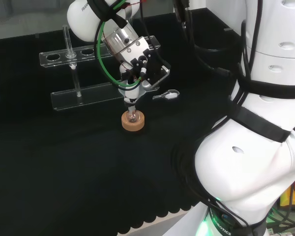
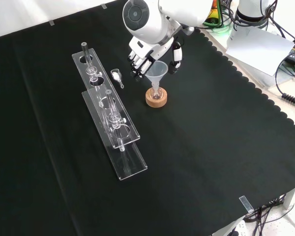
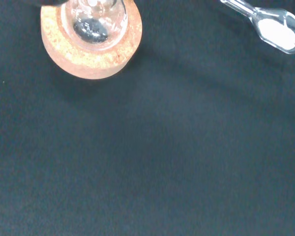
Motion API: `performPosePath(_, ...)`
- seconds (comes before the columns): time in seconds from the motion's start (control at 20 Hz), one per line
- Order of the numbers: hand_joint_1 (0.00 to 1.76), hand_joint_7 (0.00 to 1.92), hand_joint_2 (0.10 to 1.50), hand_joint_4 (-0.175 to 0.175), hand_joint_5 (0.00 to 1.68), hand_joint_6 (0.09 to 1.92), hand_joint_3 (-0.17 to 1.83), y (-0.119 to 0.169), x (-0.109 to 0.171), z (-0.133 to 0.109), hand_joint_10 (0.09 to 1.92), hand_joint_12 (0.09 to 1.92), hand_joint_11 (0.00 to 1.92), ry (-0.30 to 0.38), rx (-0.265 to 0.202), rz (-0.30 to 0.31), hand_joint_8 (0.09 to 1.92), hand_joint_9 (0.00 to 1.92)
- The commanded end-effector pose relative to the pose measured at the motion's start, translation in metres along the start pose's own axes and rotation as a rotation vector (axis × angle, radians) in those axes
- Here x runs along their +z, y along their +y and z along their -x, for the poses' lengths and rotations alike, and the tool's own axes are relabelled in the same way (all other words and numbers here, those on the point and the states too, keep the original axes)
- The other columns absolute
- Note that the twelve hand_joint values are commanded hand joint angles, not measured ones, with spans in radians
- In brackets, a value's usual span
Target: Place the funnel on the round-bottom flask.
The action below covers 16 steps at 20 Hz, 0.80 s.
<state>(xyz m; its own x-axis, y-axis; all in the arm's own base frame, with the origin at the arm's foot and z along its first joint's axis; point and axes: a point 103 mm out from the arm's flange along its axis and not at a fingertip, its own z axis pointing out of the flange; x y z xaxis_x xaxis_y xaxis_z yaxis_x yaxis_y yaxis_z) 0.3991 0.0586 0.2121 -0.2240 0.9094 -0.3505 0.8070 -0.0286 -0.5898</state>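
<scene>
Clear funnel (image 2: 157, 73) upright in corked flask (image 2: 156, 93)

head view behind arm, front view opposite looking down, wrist view close, all sharing cork ring (image 1: 133, 121)

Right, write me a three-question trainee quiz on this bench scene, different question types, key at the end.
1. True or false: in the front view, the funnel stands with its stem down in the round-bottom flask.
2. What does the flask sit on? A) a red ribbed ring B) a cork ring C) bare cloth
3. Fill in: in the front view, the small clear scoop holding white powder lies on the cloth between the funnel and the clear ______.

Key: 1 true; 2 B; 3 rack. Note for marking: the hand is at the funnel's rim, fingers curled by it, though contact is hard to judge.
</scene>
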Motion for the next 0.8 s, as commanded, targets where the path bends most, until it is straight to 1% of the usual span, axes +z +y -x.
performPosePath(0.05, 0.68, 0.00, 0.64, -0.033, 0.27, 0.09, 0.56, -0.0013, 0.0026, 0.0009, 0.68, 1.40, 0.22, 0.005, -0.001, -0.013, 0.67, 0.30)
performPosePath(0.35, 0.67, 0.00, 0.64, -0.033, 0.24, 0.09, 0.54, -0.0028, 0.0037, 0.0014, 0.70, 1.41, 0.19, 0.010, -0.001, -0.016, 0.61, 0.27)
performPosePath(0.55, 0.65, 0.00, 0.64, -0.030, 0.15, 0.09, 0.52, -0.0044, 0.0061, 0.0040, 0.71, 1.42, 0.18, 0.023, -0.011, -0.010, 0.45, 0.23)
performPosePath(0.7, 0.60, 0.00, 0.64, -0.023, 0.08, 0.09, 0.47, -0.0054, 0.0070, 0.0058, 0.72, 1.43, 0.16, 0.026, -0.017, -0.012, 0.33, 0.18)
performPosePath(0.8, 0.57, 0.00, 0.64, -0.018, 0.04, 0.09, 0.44, -0.0064, 0.0073, 0.0067, 0.74, 1.44, 0.14, 0.031, -0.020, -0.007, 0.22, 0.12)
